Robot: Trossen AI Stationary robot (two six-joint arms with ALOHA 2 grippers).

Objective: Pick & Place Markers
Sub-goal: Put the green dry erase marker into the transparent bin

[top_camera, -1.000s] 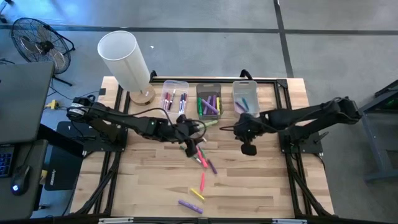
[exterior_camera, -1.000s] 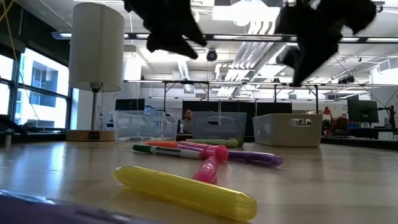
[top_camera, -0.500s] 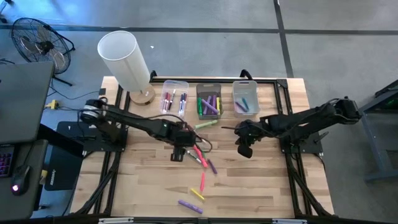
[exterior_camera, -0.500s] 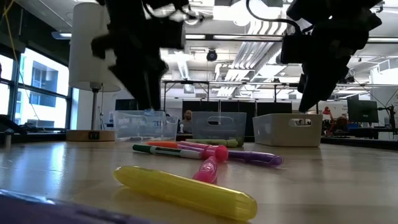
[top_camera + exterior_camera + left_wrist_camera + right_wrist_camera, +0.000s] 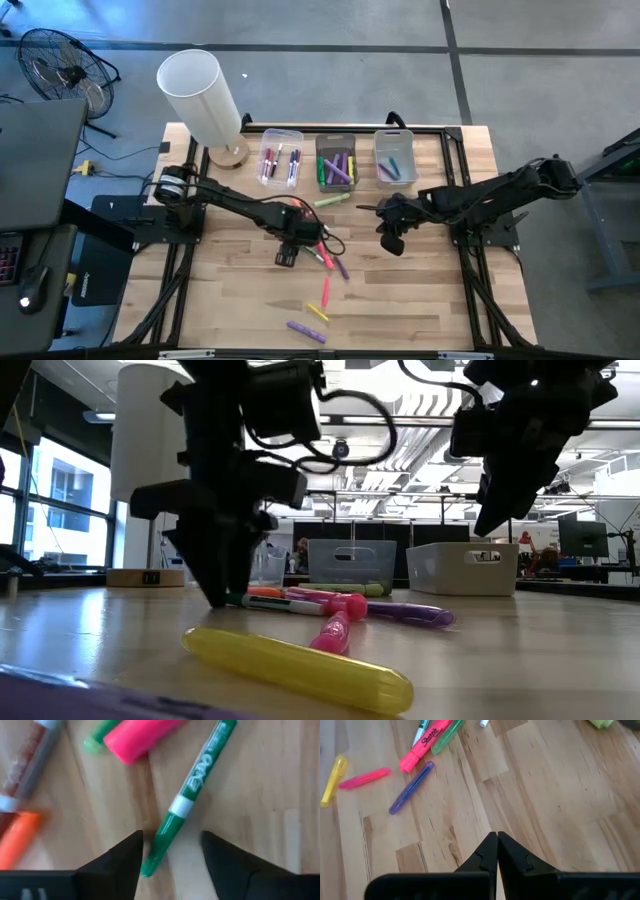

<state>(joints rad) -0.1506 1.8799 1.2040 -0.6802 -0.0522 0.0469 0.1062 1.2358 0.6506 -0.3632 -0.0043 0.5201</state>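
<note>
Left gripper (image 5: 170,857): low over the middle of the table, fingers apart, straddling the end of a green marker (image 5: 187,802) without touching it; tips down near the wood in the low view (image 5: 222,585)
Green marker: flat on the wooden table (image 5: 240,290), white-banded barrel, lying between the two dark fingers (image 5: 117,862)
Nearby markers: pink marker (image 5: 142,737) just beside the green one's far end, orange marker (image 5: 17,837) and a grey-barrelled one (image 5: 30,762) off to the side
Loose cluster: pink, green and purple markers (image 5: 328,255) in the table's middle; yellow marker (image 5: 316,313) and purple marker (image 5: 306,331) nearer the front edge, well apart from the cluster
Low view: purple marker closest, yellow, pink and purple ones lying behind it
Bins: three clear bins (image 5: 337,140) in a row at the back edge, markers inside each
Right gripper (image 5: 497,851): raised above bare wood right of the cluster, fingers pressed together, holding nothing
Lamp (image 5: 200,95): white shade, at the back left corner
</note>
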